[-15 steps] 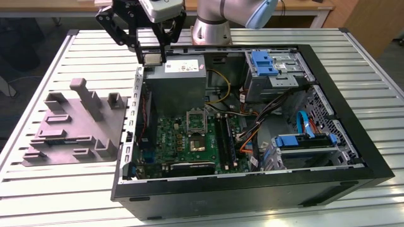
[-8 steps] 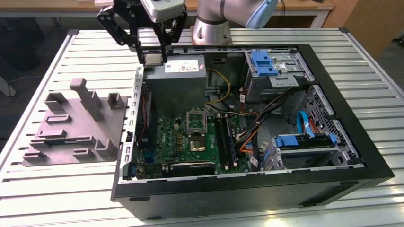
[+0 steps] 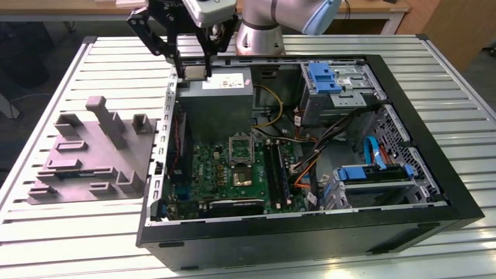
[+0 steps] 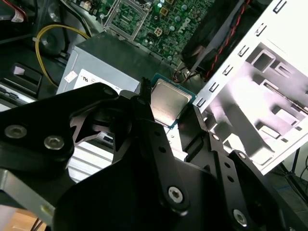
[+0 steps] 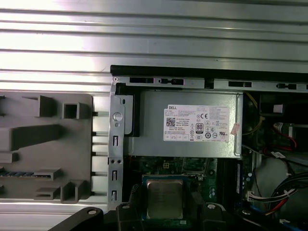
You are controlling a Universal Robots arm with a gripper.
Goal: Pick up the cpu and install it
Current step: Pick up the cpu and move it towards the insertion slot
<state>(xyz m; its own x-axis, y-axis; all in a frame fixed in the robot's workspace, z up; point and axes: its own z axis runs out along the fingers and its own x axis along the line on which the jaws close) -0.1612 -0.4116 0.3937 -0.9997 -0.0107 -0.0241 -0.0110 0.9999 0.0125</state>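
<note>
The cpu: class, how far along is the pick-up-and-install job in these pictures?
Done: the cpu is off the table, clamped in the gripper. In hand: it hangs by the power supply box. Left: it is not yet in the motherboard socket.

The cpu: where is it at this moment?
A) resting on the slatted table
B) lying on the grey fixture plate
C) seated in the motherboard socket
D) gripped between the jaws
D: in the second wrist view the cpu sits clamped between the jaws of the gripper, near the power-supply box.

Lab workshop; slatted bench (image 3: 69, 232), opened computer (image 3: 310, 239)
</note>
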